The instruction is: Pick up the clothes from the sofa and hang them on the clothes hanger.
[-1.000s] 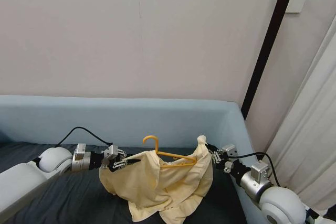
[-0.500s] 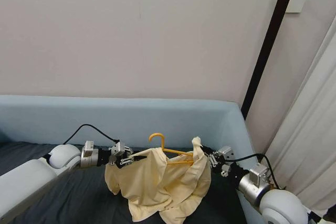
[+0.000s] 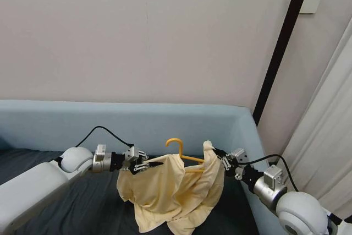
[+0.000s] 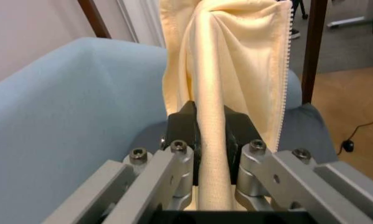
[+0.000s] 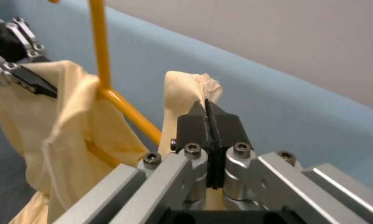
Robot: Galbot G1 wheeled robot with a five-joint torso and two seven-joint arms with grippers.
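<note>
Yellow shirt (image 3: 170, 196) hangs gripped between left pincer (image 3: 154, 163) and right pincer (image 3: 217, 157); keep tension even so the hanger (image 3: 190, 159) sits level.

- Garment (image 3: 170, 191): soft, matt cloth, creased, with a stitched hem.
- Hanger (image 3: 191, 159): smooth, glossy coating.
- Sofa (image 3: 110, 122): matt, fine-grained upholstery; the seat is darker cloth.
- My left gripper (image 3: 155, 163) and right gripper (image 3: 215, 156): brushed silvery metal links, matt black pads, steel screws.
</note>
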